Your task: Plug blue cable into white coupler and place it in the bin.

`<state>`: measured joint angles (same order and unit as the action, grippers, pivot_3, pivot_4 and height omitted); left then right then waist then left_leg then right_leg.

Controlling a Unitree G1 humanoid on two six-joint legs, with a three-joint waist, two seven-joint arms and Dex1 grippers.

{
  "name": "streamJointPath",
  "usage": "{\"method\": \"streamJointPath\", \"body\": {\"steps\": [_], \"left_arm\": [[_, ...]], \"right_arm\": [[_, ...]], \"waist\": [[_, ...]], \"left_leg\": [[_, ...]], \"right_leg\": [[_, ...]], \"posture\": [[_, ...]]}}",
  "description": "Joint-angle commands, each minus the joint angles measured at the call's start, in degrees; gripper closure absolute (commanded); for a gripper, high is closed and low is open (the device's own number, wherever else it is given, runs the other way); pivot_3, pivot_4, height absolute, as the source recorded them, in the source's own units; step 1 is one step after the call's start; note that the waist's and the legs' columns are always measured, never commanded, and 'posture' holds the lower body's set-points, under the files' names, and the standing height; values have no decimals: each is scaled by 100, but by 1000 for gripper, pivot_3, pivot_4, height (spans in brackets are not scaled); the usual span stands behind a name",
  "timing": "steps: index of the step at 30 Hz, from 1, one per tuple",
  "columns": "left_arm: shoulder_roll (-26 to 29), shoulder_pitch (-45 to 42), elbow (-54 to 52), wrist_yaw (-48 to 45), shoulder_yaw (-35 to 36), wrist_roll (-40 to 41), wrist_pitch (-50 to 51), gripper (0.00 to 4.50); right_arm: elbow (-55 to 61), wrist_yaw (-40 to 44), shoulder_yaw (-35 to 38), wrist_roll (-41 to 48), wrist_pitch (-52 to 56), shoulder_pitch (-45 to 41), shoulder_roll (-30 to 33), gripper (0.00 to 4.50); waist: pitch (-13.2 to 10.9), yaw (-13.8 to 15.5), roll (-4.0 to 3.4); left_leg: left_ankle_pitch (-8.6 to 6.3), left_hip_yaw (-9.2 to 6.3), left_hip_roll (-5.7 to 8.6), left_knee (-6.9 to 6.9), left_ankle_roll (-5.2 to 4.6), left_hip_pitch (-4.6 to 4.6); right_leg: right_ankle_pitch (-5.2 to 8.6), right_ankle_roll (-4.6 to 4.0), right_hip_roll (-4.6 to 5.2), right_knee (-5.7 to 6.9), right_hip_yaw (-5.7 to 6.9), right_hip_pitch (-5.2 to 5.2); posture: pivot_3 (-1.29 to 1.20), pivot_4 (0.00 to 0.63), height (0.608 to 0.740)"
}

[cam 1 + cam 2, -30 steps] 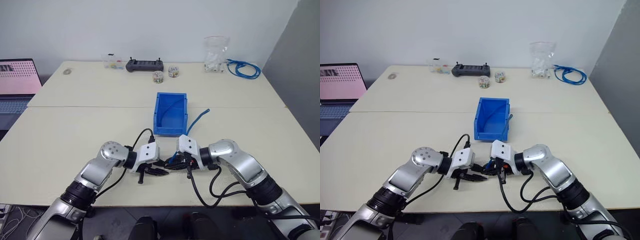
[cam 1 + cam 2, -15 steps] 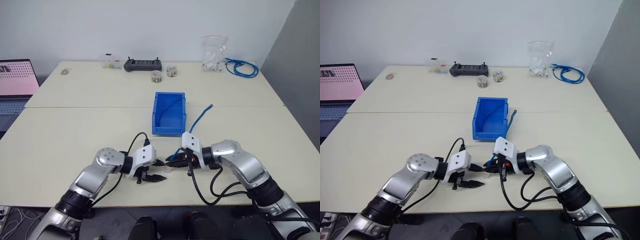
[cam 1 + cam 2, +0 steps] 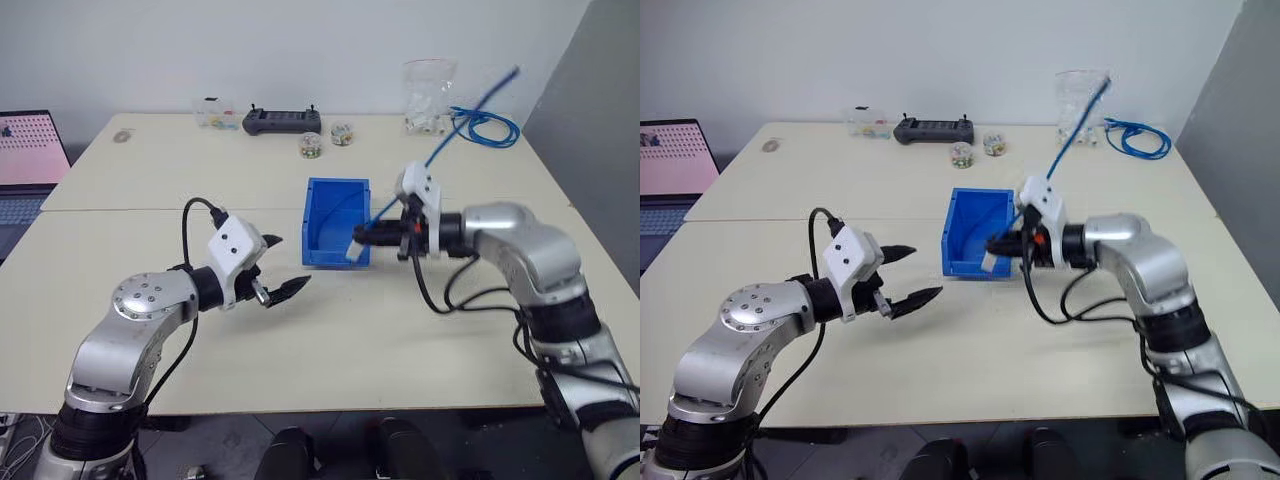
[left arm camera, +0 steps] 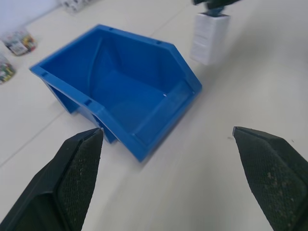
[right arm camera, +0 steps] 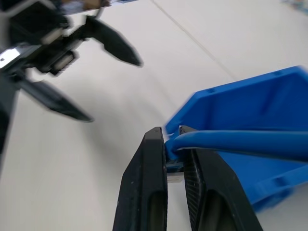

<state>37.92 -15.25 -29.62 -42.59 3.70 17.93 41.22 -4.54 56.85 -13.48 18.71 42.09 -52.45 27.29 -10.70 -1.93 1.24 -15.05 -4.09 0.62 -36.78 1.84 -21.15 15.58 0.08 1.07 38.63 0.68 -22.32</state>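
Right end effector (image 3: 992,247) clamped on blue cable (image 3: 1072,127) near its plug end; white coupler (image 3: 356,250) hangs off that end, seemingly mated, just over the bin's (image 3: 322,252) front lip, likely set for the drop. Free cable trails up toward 1 o'clock. Left end effector (image 3: 277,268) spread wide, empty, lifted off the worktop (image 3: 150,220) at the bin's 8 o'clock. Right forearm reaches in level from 3 o'clock.
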Motion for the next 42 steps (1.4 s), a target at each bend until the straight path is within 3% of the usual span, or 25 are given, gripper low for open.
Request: {"method": "streamJointPath", "body": {"steps": [1,6,10,18,24,26,31,35,39,42], "left_arm": [[-56,-92,-227,246,-113,-23,5,0],[-117,-189,-150,375,-314,-97,-159,0],[-145,-284,-129,418,-473,-142,-273,0],[-233,-463,-86,510,-659,-170,-296,0],[-356,-702,137,549,-623,-128,-332,0],[-424,-734,177,589,-543,-62,-288,0],[-107,-586,651,518,16,-41,-365,0],[360,-335,1043,234,319,-79,-614,0],[654,-258,1271,-135,484,87,-736,0],[755,-263,1431,-236,566,122,-729,0]], "right_arm": [[-1900,468,-517,-673,-1081,-1030,-375,4320],[-4971,366,-895,-1621,-2499,-2581,-1234,4320],[-6307,-56,-943,-2181,-3298,-3277,-1714,3389],[-6925,-931,-235,-2262,-3782,-3761,-2063,1493],[-6910,-1683,362,-2213,-3992,-3726,-1937,18],[-6861,-1643,480,-2206,-4041,-3681,-1855,18],[-5080,-437,771,-1765,-3776,-2473,-1058,18],[-1535,328,796,-1015,-2049,-339,-232,18],[784,334,1140,-224,-405,1078,385,18],[1680,32,1526,80,252,1761,712,18]], "waist": [[-1,-2,-1],[-11,-1,-3],[-10,22,-2],[-11,28,-3],[-11,29,-3],[-11,29,-3],[-10,40,-2],[-10,46,-2],[-14,30,-9],[-14,17,-9]], "left_leg": [[0,-1,-1,1,0,0],[1,17,-1,1,2,-17],[5,16,-2,-13,9,-90],[15,19,-1,-15,34,-136],[15,17,-2,-18,33,-136],[15,18,-2,-19,32,-135],[12,16,-2,-21,26,-137],[8,20,-7,-20,20,-141],[8,37,-15,-25,19,-169],[9,44,-17,-26,17,-166]], "right_leg": [[0,-1,-1,0,1,0],[-15,-29,0,13,-15,-29],[-31,-51,3,33,-12,-106],[-32,-51,10,27,-7,-136],[-35,-55,9,36,-4,-136],[-36,-55,9,36,-4,-135],[-37,-54,9,33,1,-132],[-37,-53,9,30,3,-131],[-36,-53,11,36,5,-161],[-40,-56,8,44,1,-167]], "posture": [[0,150,740],[0,150,740],[0,150,740],[0,150,740],[0,150,740],[0,150,740],[0,150,740],[0,150,740],[0,150,740],[0,150,740]]}}
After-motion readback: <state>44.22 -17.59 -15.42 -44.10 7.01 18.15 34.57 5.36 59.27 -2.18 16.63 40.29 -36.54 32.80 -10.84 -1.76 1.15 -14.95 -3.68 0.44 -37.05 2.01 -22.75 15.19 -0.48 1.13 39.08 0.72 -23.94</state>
